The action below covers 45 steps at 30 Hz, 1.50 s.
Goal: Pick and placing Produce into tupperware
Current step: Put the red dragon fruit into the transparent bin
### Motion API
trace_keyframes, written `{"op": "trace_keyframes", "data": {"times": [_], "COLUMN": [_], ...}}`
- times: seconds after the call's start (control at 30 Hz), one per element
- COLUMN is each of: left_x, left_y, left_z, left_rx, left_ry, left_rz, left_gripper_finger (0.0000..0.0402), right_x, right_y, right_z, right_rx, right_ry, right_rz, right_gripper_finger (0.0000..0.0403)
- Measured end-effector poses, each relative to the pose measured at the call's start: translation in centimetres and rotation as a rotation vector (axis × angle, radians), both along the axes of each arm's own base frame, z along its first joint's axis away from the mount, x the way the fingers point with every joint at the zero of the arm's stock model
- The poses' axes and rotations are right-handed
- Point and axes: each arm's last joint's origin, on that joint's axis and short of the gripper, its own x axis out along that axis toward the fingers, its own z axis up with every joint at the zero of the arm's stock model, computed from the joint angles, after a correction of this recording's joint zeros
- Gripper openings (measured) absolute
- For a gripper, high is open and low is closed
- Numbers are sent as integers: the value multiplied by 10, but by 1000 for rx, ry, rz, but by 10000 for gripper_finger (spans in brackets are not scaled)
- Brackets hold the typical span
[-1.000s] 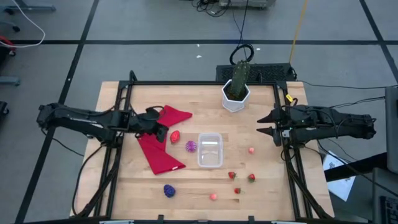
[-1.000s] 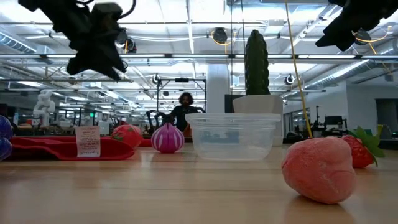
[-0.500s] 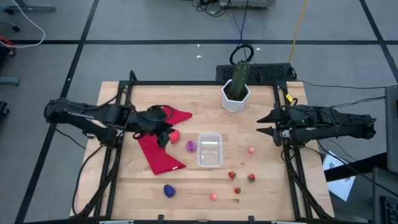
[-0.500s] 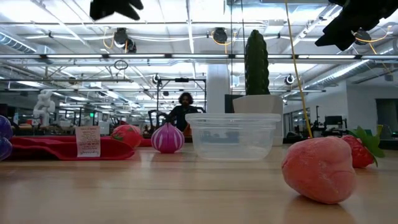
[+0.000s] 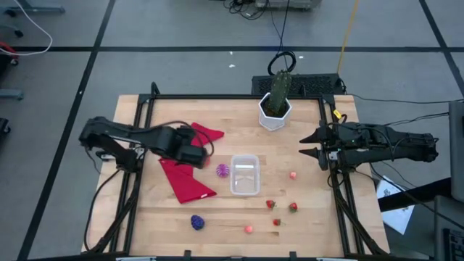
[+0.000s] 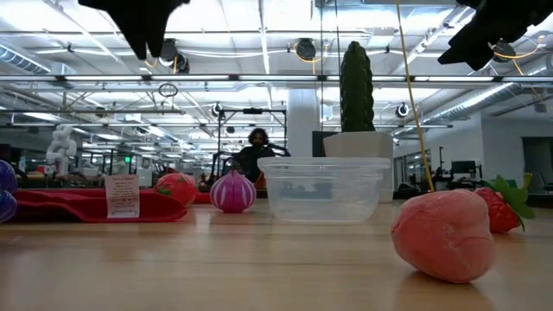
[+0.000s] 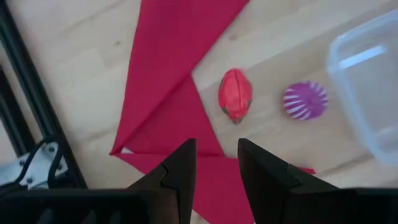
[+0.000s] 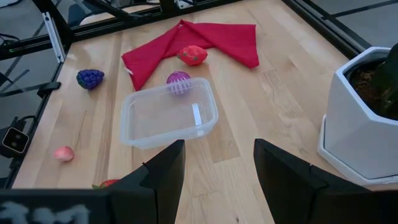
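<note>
The clear tupperware [image 5: 244,175] stands mid-table. The produce lies loose around it: a red piece [image 7: 235,94] at the edge of the red cloth [image 5: 185,181], a purple striped one [image 5: 222,170] beside the container, a dark purple berry [image 5: 197,222], and small red and pink pieces [image 5: 270,204] toward the near right. My left gripper [image 7: 217,152] hangs high over the cloth, pointing steeply down, just short of the red piece, its fingers a narrow gap apart with nothing between. My right gripper [image 5: 304,145] waits open at the right edge.
A white hexagonal pot with a cactus-like plant [image 5: 275,109] stands at the far edge, behind the container. A black frame rail [image 5: 138,145] runs along the table's left and right sides. Bare wood lies between the container and the right gripper.
My left gripper has risen well above the table and moved only slightly sideways. It has tipped from a shallow slant to pointing steeply down. The cloth, produce and container have stayed where they were.
</note>
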Motion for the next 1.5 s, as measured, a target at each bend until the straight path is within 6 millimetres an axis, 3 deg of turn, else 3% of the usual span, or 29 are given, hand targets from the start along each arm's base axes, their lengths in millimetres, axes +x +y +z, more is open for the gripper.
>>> {"op": "trace_keyframes", "data": {"times": [0.33,1.13,1.27,1.5], "left_x": [36,43,43,43], "left_y": [-6,4,4,6], "left_z": [-35,-39,-46,-63], "left_rx": [14,10,2,-9], "left_ry": [74,26,40,35], "left_rz": [-143,-152,-153,-123], "left_gripper_finger": [120,121,147,239], "right_x": [0,-2,-3,-3], "right_y": [0,0,0,0], "right_z": [-1,-3,-4,-4], "right_rx": [0,5,5,6], "right_ry": [8,42,52,53], "right_rz": [0,-3,-3,-4], "right_gripper_finger": [185,185,185,185]}}
